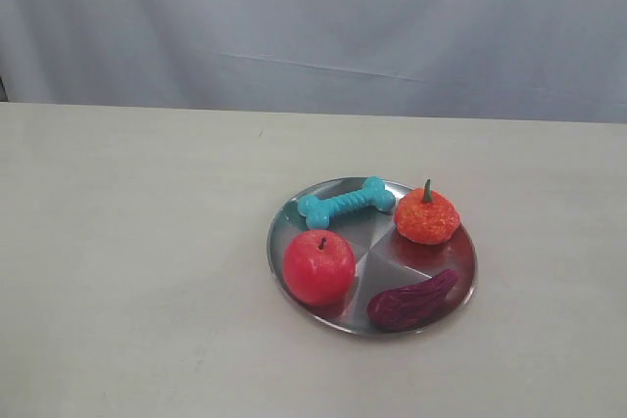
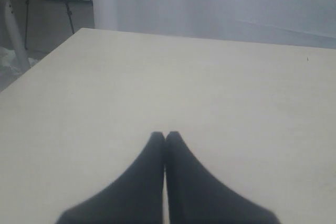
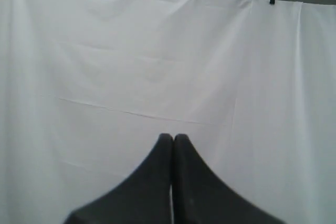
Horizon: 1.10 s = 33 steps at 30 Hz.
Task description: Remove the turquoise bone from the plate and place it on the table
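The turquoise bone (image 1: 347, 202) lies across the far side of the silver plate (image 1: 450, 286), which rests on the beige table (image 1: 137, 242). Neither arm shows in the exterior view. In the left wrist view my left gripper (image 2: 165, 136) is shut with nothing between its black fingers, over bare tabletop. The right wrist view shows my right gripper (image 3: 172, 138) shut and empty, pointing at a white cloth backdrop. Plate and bone appear in neither wrist view.
On the plate with the bone are a red apple (image 1: 318, 267) at the near left, an orange pumpkin-like fruit (image 1: 427, 215) at the far right and a dark purple piece (image 1: 411, 302) at the near right. A white curtain (image 1: 313, 26) hangs behind the table.
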{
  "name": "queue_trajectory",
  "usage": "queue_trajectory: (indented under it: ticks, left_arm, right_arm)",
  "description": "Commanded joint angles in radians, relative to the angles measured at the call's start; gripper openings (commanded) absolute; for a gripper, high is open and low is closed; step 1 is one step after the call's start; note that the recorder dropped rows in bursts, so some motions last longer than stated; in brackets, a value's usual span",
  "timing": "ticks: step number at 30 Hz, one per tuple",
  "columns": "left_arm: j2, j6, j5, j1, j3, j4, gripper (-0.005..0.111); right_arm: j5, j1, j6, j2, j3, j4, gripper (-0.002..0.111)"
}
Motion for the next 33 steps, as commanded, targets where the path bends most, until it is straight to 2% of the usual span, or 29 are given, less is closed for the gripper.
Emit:
queue_trajectory:
  ticks: [1,4,6,11,13,16,18,22,25,30,33]
  left_arm:
    - [-0.001,-0.001,-0.004,-0.005,0.003,0.001,0.000]
    - [-0.001,-0.001,-0.004,-0.005,0.003,0.001,0.000]
    - [-0.001,-0.001,-0.004,-0.005,0.003,0.001,0.000]
    - [-0.001,-0.001,-0.004,-0.005,0.003,0.001,0.000]
    - [-0.001,-0.001,-0.004,-0.005,0.003,0.001,0.000]
    - [-0.001,-0.001,-0.004,-0.005,0.003,0.001,0.000]
    - [-0.001,-0.001,-0.004,-0.005,0.003,0.001,0.000]
    - [-0.001,-0.001,-0.004,-0.005,0.003,0.001,0.000]
    - [-0.001,-0.001,-0.004,-0.005,0.003,0.001,0.000]
    - [-0.001,-0.001,-0.004,-0.005,0.003,0.001,0.000]
    - [-0.001,-0.001,-0.004,-0.005,0.003,0.001,0.000]
  right_arm:
    - [-0.100,0.000,-0.018,-0.006,0.003,-0.008,0.000]
    - [-0.187,0.000,0.000,-0.006,0.003,-0.008,0.000]
    - [-0.243,0.000,0.102,-0.006,0.003,-0.008,0.000]
    - [-0.303,0.000,0.761,-0.006,0.003,-0.008,0.000]
    - [-0.303,0.000,0.886,-0.006,0.003,-0.008,0.000]
    - [-0.276,0.000,0.898,-0.006,0.003,-0.008,0.000]
    - [-0.170,0.000,0.896,-0.006,-0.042,-0.026,0.000]
    - [0.200,0.000,0.894,0.005,-0.212,-0.136,0.000]
    - [0.348,0.000,0.894,0.093,-0.342,-0.201,0.000]
    - [0.433,0.005,0.894,0.322,-0.539,-0.214,0.000]
    - [0.527,0.049,0.855,0.483,-0.661,-0.214,0.000]
